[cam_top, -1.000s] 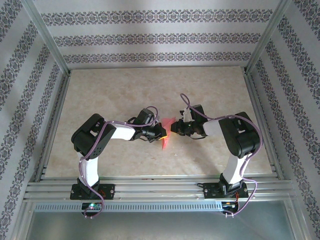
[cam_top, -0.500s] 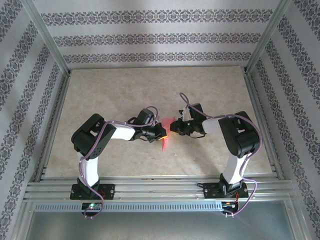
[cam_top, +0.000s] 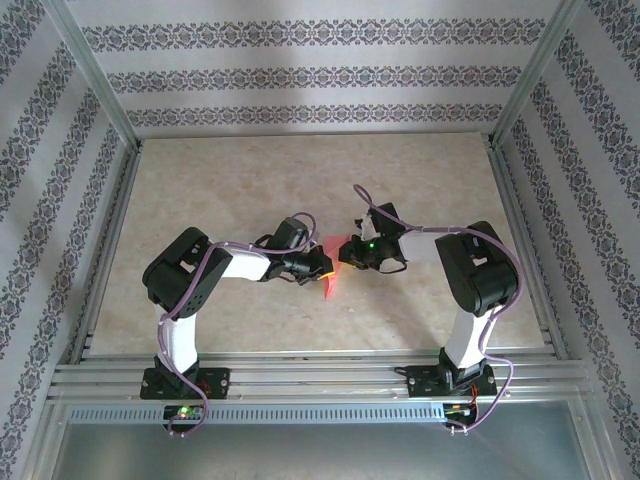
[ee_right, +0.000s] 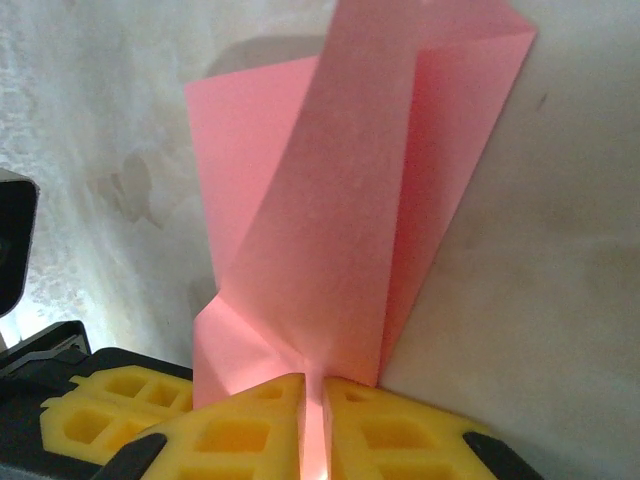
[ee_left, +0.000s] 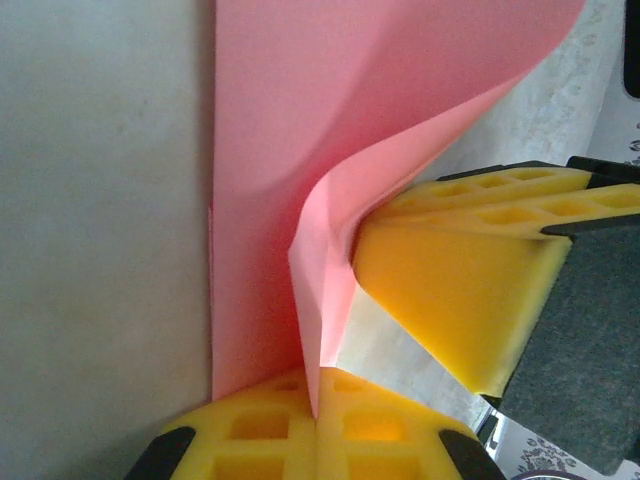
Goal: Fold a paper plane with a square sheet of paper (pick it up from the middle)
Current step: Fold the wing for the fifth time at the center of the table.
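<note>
Top external: thin pink square sheet of paper, part folded, at the middle of the table | left gripper pinched shut on it | right gripper pinching it too | light, floppy, rips easily; hold by the folds.

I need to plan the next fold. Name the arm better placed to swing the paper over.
Right, probably. The right pincer grips the raised, curling flap of the paper; the left pincer pinches it beside the flat layer, a likely anchor.
</note>
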Robot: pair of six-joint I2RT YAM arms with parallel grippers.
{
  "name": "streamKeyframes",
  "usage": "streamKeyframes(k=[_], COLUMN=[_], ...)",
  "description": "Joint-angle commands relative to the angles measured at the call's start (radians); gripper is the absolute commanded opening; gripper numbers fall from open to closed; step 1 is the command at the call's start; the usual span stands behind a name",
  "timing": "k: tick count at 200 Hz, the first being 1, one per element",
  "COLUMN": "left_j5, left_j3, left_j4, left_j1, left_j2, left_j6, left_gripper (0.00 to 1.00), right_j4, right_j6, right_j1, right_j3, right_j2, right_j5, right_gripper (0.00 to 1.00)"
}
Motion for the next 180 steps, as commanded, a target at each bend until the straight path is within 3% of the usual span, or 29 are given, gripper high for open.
streamKeyframes(k=[1,67,131,180], left_j5=[0.003,0.021,-0.020,-0.023], left_j3=[-0.019,-0.056,-0.062,-0.065], left_j4=[-0.004,-0.022,-0.117,-0.132], left_j1=[0.016,0.008,-0.014,-0.041], left_j2=[-0.004,-0.080,-0.168,-0.143], left_j6=[-0.001,-0.015,0.010,0.007], left_gripper=[0.06,0.24,0.25,0.28], right_j4=[-0.044,-0.081,-0.094,-0.095], right_j6=[-0.007,0.001,-0.004,-0.005], right_j1=[0.028,0.042,0.045,0.045], right_j3=[-0.004,0.024,0.034,0.034], right_j2=[0.085,0.107,0.108,0.112], right_j5=[0.153,0.172,0.175,0.172], right_gripper=[0.17,0.18,0.18,0.18])
